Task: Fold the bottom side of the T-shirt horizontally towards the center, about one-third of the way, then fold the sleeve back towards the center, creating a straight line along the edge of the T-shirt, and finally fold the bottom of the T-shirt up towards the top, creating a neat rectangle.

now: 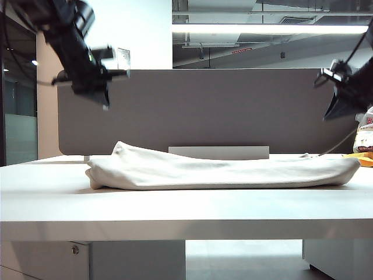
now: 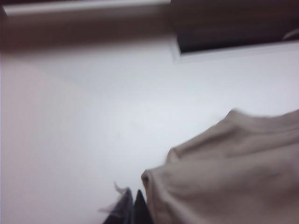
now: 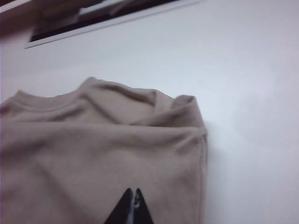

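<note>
We see a broad white table (image 1: 46, 192) with a thick front edge, and on it the T-shirt (image 1: 221, 172), pale beige and folded into a long low bundle that runs across most of the tabletop. Its layers lie stacked, with a soft hump near the left end. Behind the table stands a grey partition panel (image 1: 192, 111), with a pale low strip at its foot just beyond the cloth. Above the panel we make out a white wall, a ceiling with a long strip light (image 1: 268, 28), and dark glass at the far left. A small yellow thing (image 1: 360, 157) lies at the table's right edge.

Both arms hang in the air, well clear of the cloth. The left gripper (image 1: 96, 87) is up at the left, before the panel's top edge; in its wrist view its fingers (image 2: 126, 212) are pressed together and hold nothing, above bare table just beside the shirt's end. The right gripper (image 3: 133, 211) is up at the right, its tips likewise together and empty, above the shirt's other end.
</note>
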